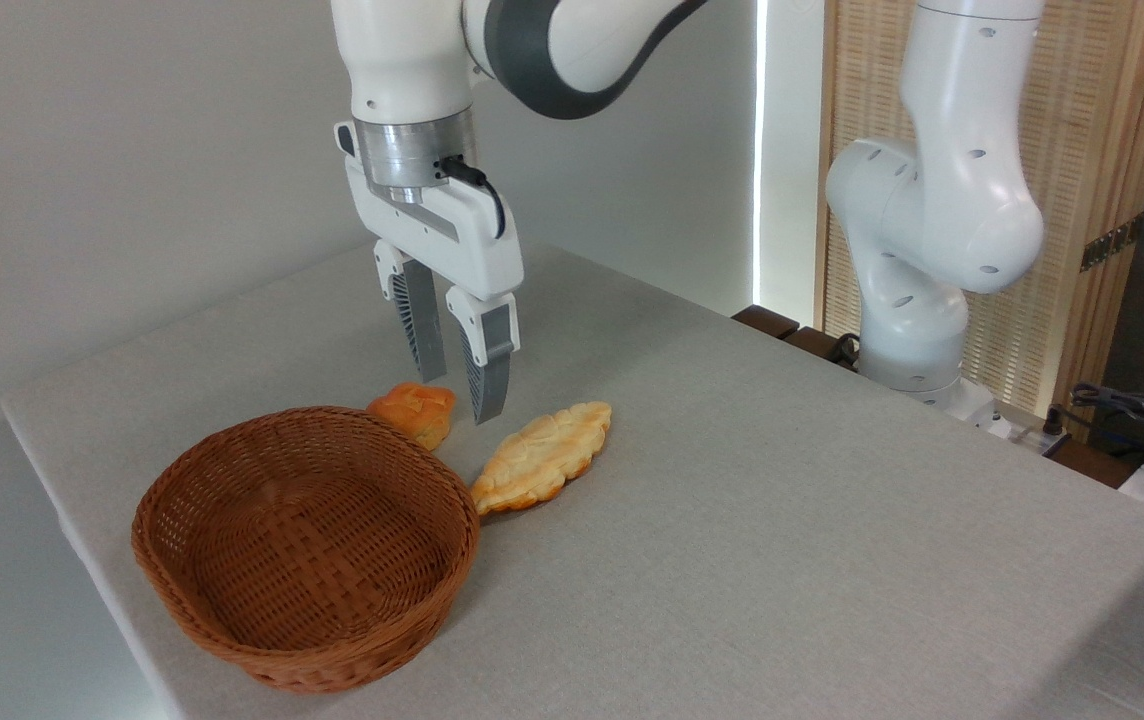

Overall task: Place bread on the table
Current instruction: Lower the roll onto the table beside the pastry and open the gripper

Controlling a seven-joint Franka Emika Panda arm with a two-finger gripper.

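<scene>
A plain pale grey wall (112, 150) fills the nine to twelve o'clock side. At one o'clock a bright vertical strip of light (760, 150) meets a slatted wooden screen (1102, 150). Tangled cables (1132, 410) sit at three o'clock.

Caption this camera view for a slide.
Open claw above orange bread on the table, beside an empty basket.
</scene>
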